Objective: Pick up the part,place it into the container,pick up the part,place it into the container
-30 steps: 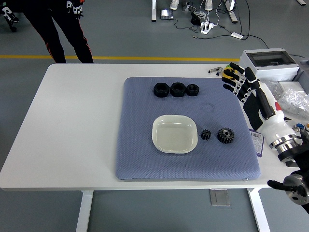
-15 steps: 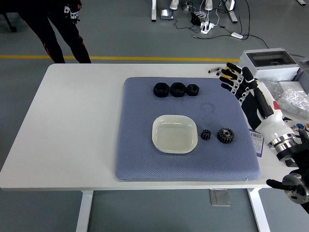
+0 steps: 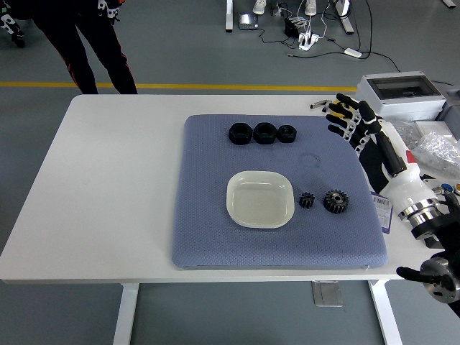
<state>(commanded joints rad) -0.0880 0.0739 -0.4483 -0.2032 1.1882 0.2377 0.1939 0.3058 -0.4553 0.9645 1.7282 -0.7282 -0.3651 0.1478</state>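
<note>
At the lower right corner, your right arm comes in over the white table (image 3: pixel 108 180), its white forearm angling up and away toward the table's far right side. The right hand (image 3: pixel 356 123) sits at the far right edge of the blue mat (image 3: pixel 215 237), fingers (image 3: pixel 336 108) spread and relaxed, grasping nothing, with the tips pointing left over the mat's corner.

Nearer to you than the hand and to its left, two black gears lie on the mat: the larger gear (image 3: pixel 335 200) and, just beside it on the left, the smaller gear (image 3: pixel 307 200). Both are well apart from your fingers and untouched. Just left of the smaller gear is the cream dish (image 3: pixel 259 199), with nothing in it.

Left of the hand, at about its own depth, three black nuts (image 3: pixel 264 133) stand in a row near the mat's far edge.

Beyond the hand and to its right, a white box (image 3: pixel 402 93) with a clear lid rests on the table. Crinkled plastic bags (image 3: pixel 437 147) lie right of your forearm. Farthest off, across the table at the far left, a person's legs (image 3: pixel 86 50) stand on the grey floor.
</note>
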